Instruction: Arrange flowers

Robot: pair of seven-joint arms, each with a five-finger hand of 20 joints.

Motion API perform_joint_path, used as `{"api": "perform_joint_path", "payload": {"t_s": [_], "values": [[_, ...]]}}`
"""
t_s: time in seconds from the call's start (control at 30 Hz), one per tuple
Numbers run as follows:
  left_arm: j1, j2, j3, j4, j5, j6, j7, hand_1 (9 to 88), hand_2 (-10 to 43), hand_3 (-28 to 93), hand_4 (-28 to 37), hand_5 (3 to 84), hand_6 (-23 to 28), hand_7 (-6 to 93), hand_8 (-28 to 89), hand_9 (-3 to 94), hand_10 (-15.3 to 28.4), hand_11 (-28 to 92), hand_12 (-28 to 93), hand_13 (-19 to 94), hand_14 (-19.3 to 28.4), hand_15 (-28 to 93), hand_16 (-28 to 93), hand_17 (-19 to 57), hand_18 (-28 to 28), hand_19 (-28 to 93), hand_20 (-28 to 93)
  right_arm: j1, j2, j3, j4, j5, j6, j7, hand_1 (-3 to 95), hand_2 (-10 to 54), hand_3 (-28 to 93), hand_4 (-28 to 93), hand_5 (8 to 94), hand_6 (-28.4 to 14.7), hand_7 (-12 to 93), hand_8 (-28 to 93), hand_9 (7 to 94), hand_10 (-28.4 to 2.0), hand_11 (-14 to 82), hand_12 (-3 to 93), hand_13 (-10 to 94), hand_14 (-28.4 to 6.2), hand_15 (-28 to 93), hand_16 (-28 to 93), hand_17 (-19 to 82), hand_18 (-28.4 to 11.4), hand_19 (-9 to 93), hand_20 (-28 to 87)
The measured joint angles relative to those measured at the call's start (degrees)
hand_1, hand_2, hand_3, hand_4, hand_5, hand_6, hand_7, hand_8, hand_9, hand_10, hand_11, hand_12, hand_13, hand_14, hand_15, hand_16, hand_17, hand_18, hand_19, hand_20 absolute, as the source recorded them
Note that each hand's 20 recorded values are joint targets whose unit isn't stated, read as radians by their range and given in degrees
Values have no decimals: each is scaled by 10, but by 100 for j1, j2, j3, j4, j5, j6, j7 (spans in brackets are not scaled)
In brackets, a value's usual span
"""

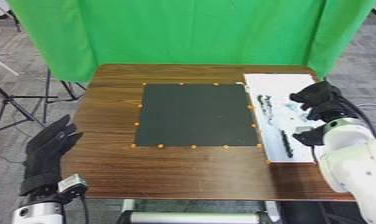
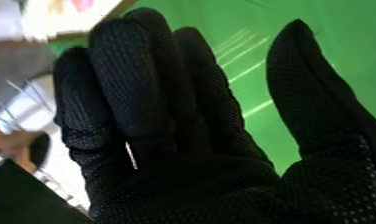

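Both are open: my right hand [image 1: 321,101], fingers straight and thumb apart, grips nothing, over the white board [image 1: 289,83] at the dark mat's [image 1: 196,115] three o'clock; green stems [image 1: 287,144] lie on that board; my left hand [image 1: 48,152], fingers extended, is at the mat's eight o'clock.

We see a brown wooden counter [image 1: 184,172] with streaky grain and a smooth face. The dark square mat [image 1: 196,115] on it looks smooth and matt, and the white rectangular board [image 1: 278,82] looks smooth too. Behind, we have a bright green cloth curtain [image 1: 193,35], matt and softly creased. Matt black fabric covers the left robot hand [image 1: 44,157] and the right robot hand [image 1: 321,100]; up close we find the right glove's weave finely ribbed and dotted, rough rather than sleek
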Motion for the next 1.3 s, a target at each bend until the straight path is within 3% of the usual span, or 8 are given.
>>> {"api": "perform_joint_path", "payload": {"t_s": [0.3,0.57,0.83,1.3], "values": [[70,21,-42,-3,-21,4,25,265,56,822,-201,381,98,164,-114,317,194,366,50,239,269,654,-180,-91,218,616,29,-302,-58,264,-476,-808,-1387,837,319,5,735,-200,701,-133,138,-79,771,-198,375,210,791,-107,669,156,595,-163,932,245],[70,32,-74,-5,-3,2,-23,266,56,823,-201,381,98,163,-114,318,194,366,49,239,269,654,-180,-91,218,616,29,-513,-273,259,-541,-824,-1737,1182,338,-7,715,-195,773,-128,152,-65,829,-189,379,218,858,-77,621,164,689,-96,932,153],[67,32,-120,-12,43,-2,-141,266,57,821,-201,383,100,162,-114,316,194,366,50,239,269,655,-180,-91,218,616,28,-643,-512,220,-549,-803,-2453,1465,356,-24,709,-194,786,-127,158,-64,837,-189,378,219,867,-72,609,172,705,-82,932,120],[55,5,-186,-20,188,-29,-342,265,57,822,-201,383,100,162,-114,317,195,366,49,239,269,654,-180,-90,217,616,28,-728,-563,-223,-532,-1028,-2444,1591,363,-28,702,-197,790,-125,163,-61,840,-189,373,216,868,-72,602,175,707,-79,932,108]]}}
